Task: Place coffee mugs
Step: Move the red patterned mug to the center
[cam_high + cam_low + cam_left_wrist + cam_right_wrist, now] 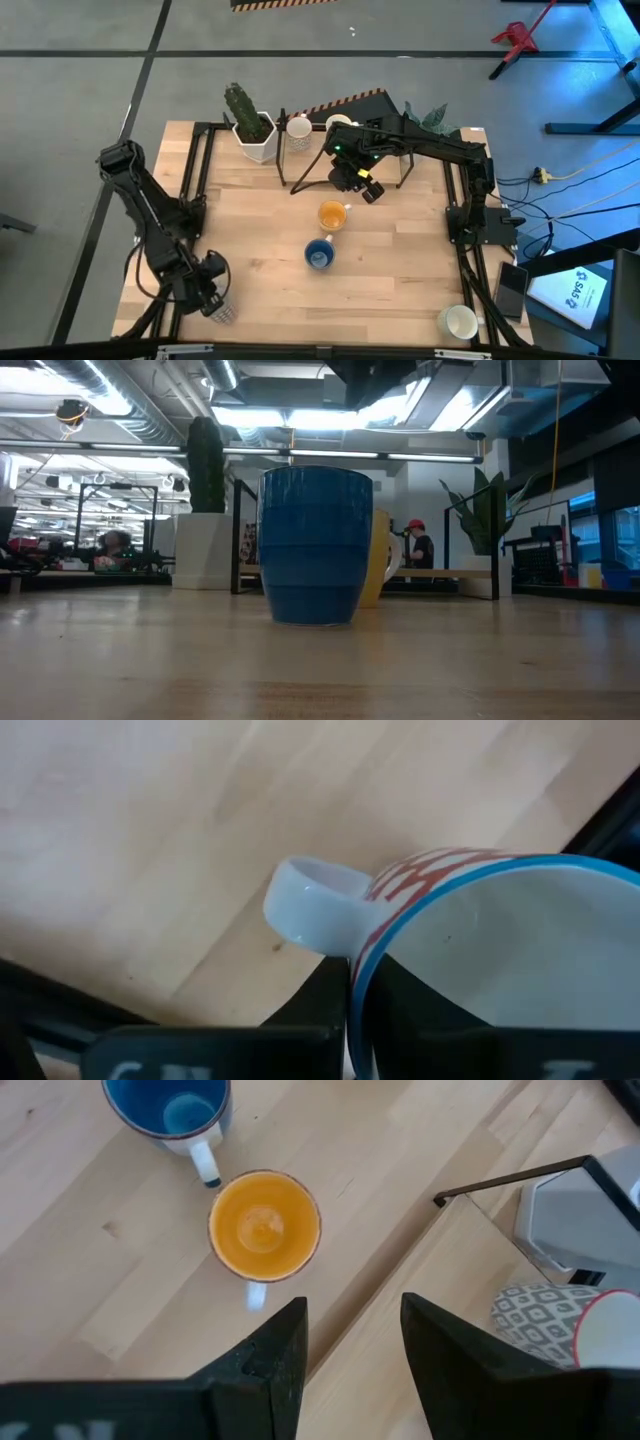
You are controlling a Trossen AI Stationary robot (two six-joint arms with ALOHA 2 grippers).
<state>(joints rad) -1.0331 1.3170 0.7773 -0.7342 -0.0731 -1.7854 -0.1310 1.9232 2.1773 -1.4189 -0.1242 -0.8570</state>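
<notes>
The wooden table (400, 260) fills the middle of the high view, framed by black rails, with a low black rack (350, 140) standing along its far edge. Two white hexagonal pots sit at that far edge: one with a tall cactus (250, 125) near the left end of the rack, and one with a leafy plant (432, 120) toward the right.

The right arm reaches from the right side of the table across to the middle, and the right gripper (362, 186) hangs above the boards just in front of the rack. Its two dark fingers (270, 1355) stand apart with bare wood between them, holding nothing. Just beside it, nearer the table's centre, stands the orange mug (332, 214), upright, its handle (256, 1294) pointing toward the gripper in the right wrist view. The blue mug (319, 254) stands close in front of the orange one, not touching it (in the low view it looms large and covers most of the orange mug behind).

The left arm is folded at the left side, and the left gripper (212, 296) sits at the near left corner, closed on a patterned mug (500, 950) with red markings, a blue rim and a white handle; the mug is held tilted above the boards.

A white mug (298, 127) rests on the rack's left part, a cream mug (340, 124) just right of it, and another cream mug (459, 322) stands at the near right corner.
</notes>
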